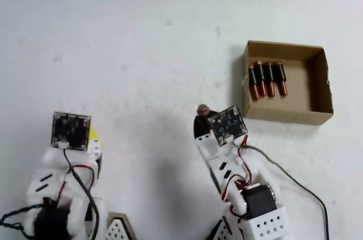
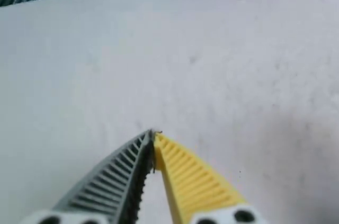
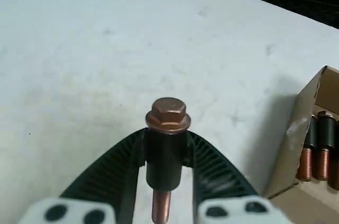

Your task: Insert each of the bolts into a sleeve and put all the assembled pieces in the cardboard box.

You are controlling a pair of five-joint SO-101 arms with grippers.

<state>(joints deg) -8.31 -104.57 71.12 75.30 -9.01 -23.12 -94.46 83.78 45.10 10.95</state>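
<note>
Right end effector (image 3: 165, 140) gripping sleeve (image 3: 164, 163), bolt (image 3: 168, 118) inserted

Cardboard box (image 3: 294, 150): chopped off by the right wrist picture's edge!
Assembled pieces (image 3: 309, 152): inside the box, cut by that edge; count unclear there.
Bolt (image 3: 168, 115): just off the box, thread tip runs out of frame.
Sleeve (image 3: 164, 158): from above, partly under the right camera board (image 1: 227, 123) beside the box.
Left gripper (image 2: 153, 138): far from the box, fingertips tucked under the left camera board (image 1: 71, 130) from above.
</note>
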